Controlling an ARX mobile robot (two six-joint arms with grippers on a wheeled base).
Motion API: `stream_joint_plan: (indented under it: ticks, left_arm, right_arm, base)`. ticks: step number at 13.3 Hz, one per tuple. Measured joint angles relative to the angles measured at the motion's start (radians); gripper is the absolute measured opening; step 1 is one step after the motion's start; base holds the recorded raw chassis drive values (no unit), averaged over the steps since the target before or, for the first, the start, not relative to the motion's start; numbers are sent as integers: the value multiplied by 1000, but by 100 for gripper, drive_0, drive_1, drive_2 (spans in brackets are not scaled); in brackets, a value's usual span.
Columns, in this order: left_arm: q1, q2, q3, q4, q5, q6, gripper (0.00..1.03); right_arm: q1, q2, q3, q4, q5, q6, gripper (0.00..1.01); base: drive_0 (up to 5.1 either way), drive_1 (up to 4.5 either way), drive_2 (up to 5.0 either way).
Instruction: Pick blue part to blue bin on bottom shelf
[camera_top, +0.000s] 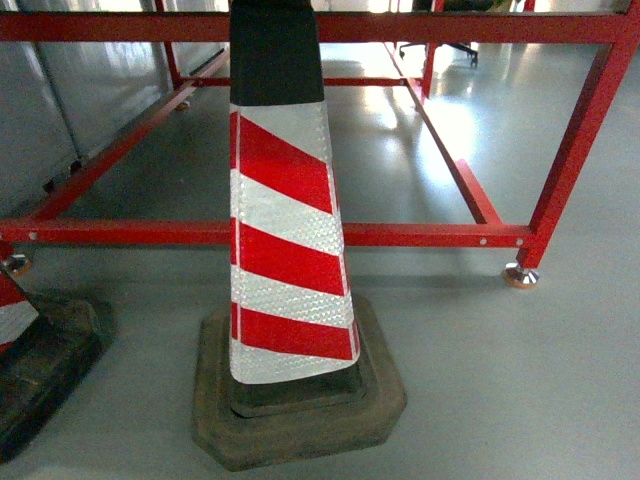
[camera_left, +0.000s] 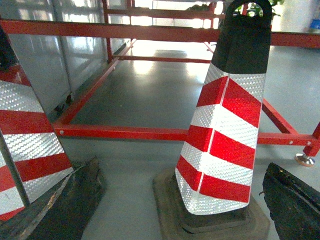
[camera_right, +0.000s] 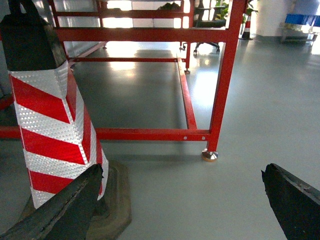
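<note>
The blue part and the bottom shelf are out of view; something blue, perhaps the blue bin, shows far off at the top right of both wrist views. My left gripper (camera_left: 182, 167) is open, its black fingers (camera_left: 295, 200) spread wide at the lower corners of the left wrist view, with nothing held. My right gripper (camera_right: 182, 169) is open too, with dark fingers (camera_right: 295, 200) far apart over bare grey floor. Neither gripper shows in the head view.
A red-and-white striped traffic cone (camera_top: 285, 230) on a black rubber base (camera_top: 300, 410) stands close in front. A second cone (camera_top: 15, 310) stands at the left. Behind them runs a red steel frame (camera_top: 400, 235) with a foot (camera_top: 520, 275). Grey floor (camera_top: 520, 380) lies to the right.
</note>
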Motion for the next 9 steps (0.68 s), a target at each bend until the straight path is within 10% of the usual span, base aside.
stream_joint_plan:
  ticks: [9]
  left_arm:
    - [0, 0, 0, 0, 0, 0, 98]
  right_arm:
    - [0, 0, 0, 0, 0, 0, 98]
  base:
    - [0, 0, 0]
